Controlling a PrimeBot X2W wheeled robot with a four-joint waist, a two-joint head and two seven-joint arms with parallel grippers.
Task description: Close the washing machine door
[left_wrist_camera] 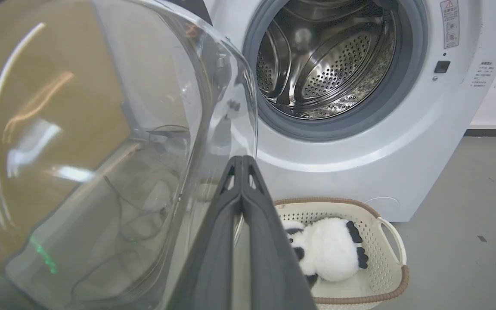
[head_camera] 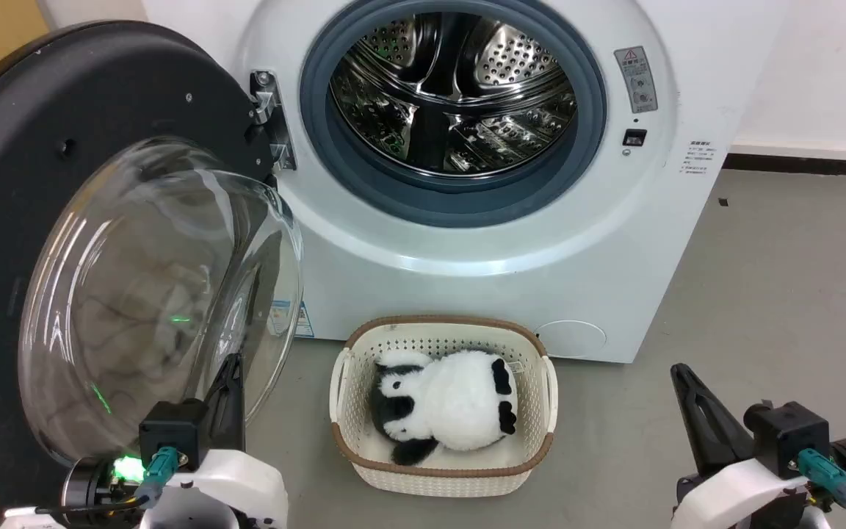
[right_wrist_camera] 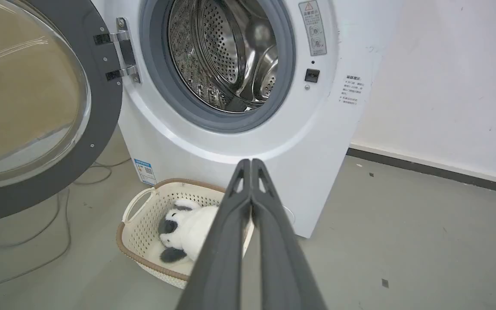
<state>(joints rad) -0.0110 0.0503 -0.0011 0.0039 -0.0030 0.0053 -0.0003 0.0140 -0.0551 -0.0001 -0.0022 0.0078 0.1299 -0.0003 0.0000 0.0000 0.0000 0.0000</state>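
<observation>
The washing machine (head_camera: pixel 511 242) (left_wrist_camera: pixel 385 163) (right_wrist_camera: pixel 317 142) stands ahead, its steel drum (head_camera: pixel 452 88) exposed. Its door (head_camera: pixel 100 242) (left_wrist_camera: pixel 101 150) (right_wrist_camera: pixel 37 107) hangs swung wide open on the left, hinge (head_camera: pixel 270 117) at the porthole's left edge, glass bowl bulging toward me. My left gripper (head_camera: pixel 230 365) (left_wrist_camera: pixel 242 158) is shut with nothing in it, low beside the right rim of the glass bowl; contact cannot be judged. My right gripper (head_camera: pixel 680 371) (right_wrist_camera: pixel 251 162) is shut and empty at the lower right, well clear of the machine.
A white basket (head_camera: pixel 540 382) (left_wrist_camera: pixel 392 241) (right_wrist_camera: pixel 138 211) holding a panda plush (head_camera: pixel 445 404) sits on the grey floor right below the porthole. Cables (right_wrist_camera: pixel 37 232) lie on the floor under the door. A white wall (right_wrist_camera: pixel 446 86) runs to the right.
</observation>
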